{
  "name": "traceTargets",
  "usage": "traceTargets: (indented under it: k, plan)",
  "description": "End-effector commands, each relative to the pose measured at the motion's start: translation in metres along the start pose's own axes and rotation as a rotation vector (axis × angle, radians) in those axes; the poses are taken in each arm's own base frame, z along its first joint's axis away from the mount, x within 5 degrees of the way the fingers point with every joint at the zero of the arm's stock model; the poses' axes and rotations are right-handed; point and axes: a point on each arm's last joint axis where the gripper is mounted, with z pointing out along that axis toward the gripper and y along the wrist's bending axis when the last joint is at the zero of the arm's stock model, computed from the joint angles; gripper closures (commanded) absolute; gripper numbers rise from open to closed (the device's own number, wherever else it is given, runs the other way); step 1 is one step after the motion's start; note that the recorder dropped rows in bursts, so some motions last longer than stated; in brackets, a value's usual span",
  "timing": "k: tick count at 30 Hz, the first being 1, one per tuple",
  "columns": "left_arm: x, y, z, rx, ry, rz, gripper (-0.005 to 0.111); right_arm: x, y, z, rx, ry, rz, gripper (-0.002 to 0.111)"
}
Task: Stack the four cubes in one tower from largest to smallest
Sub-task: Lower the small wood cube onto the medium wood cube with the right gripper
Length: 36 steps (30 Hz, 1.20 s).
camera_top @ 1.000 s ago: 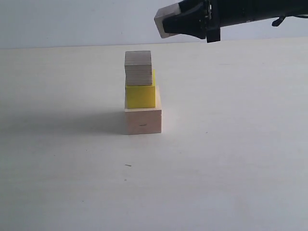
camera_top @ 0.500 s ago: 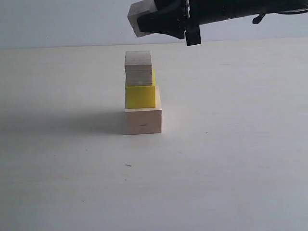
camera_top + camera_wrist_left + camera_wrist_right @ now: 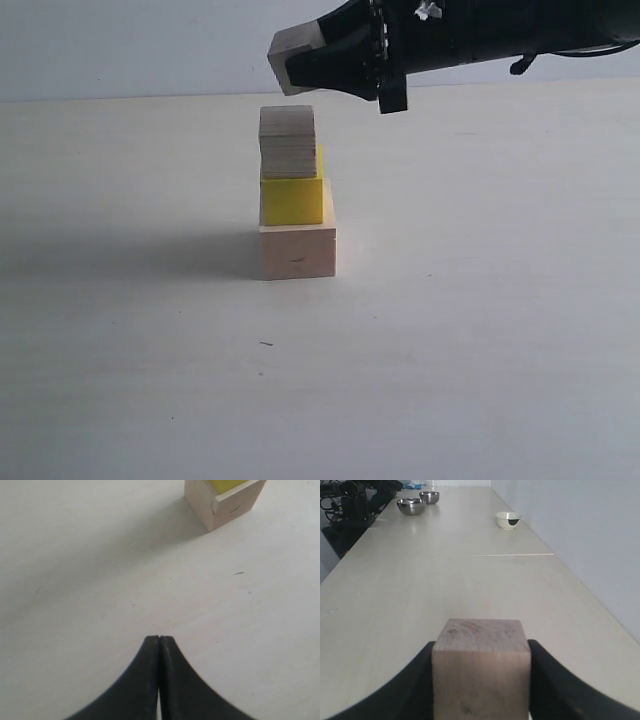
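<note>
The table (image 3: 480, 330) is one long pale, matte surface. Far down it, in the right wrist view, stand two round steel bowls (image 3: 411, 506) side by side and, apart from them near the wall, a small white bowl (image 3: 508, 519). The white one has a dark patch on its outer side, and I cannot tell what it holds. The insides of the steel ones are hidden.

The right tool (image 3: 480, 690) reaches in from the upper right of the exterior frame. Its black jaws are spread just wide enough to clamp the smallest wood cube (image 3: 290, 55) by two opposite faces. That cube hangs tilted in the air just above the tower (image 3: 293, 195), with a clear gap between them. The left tool (image 3: 159, 680) hovers over bare table with its dark jaws pressed together and nothing between them.

The tower stands left of centre in the exterior frame. At the bottom is the big pale wood cube (image 3: 297, 252), smooth and sharp-edged, sitting flat on the table. The yellow cube (image 3: 291, 200), glossy and bright, sits on it, flush to its left edge. On top is the small wood cube (image 3: 287, 140), greyer, with fine horizontal lines banding its lower face.
</note>
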Motion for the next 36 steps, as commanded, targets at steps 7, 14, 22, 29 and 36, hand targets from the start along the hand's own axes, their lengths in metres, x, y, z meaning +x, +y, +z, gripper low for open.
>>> traceTargets:
  k: [7,14,22,29,36]
  plan:
    - [0.0,0.0,0.0,0.002,0.004,-0.003,0.107,-0.003,0.003,0.006,-0.011,-0.02,-0.006,0.108]
    - [0.0,0.0,0.0,0.002,0.004,-0.003,0.107,-0.002,0.008,0.014,-0.045,0.0,-0.016,0.108]
    - [0.001,0.0,0.0,0.001,0.013,-0.002,0.107,0.003,0.007,0.015,-0.047,0.001,-0.022,0.108]
    - [0.001,0.0,0.0,0.001,0.015,-0.002,0.107,0.009,0.003,0.018,-0.034,-0.02,0.007,0.108]
    - [0.001,0.0,0.0,0.001,0.015,-0.002,0.107,0.008,0.003,0.018,-0.03,-0.027,0.01,0.108]
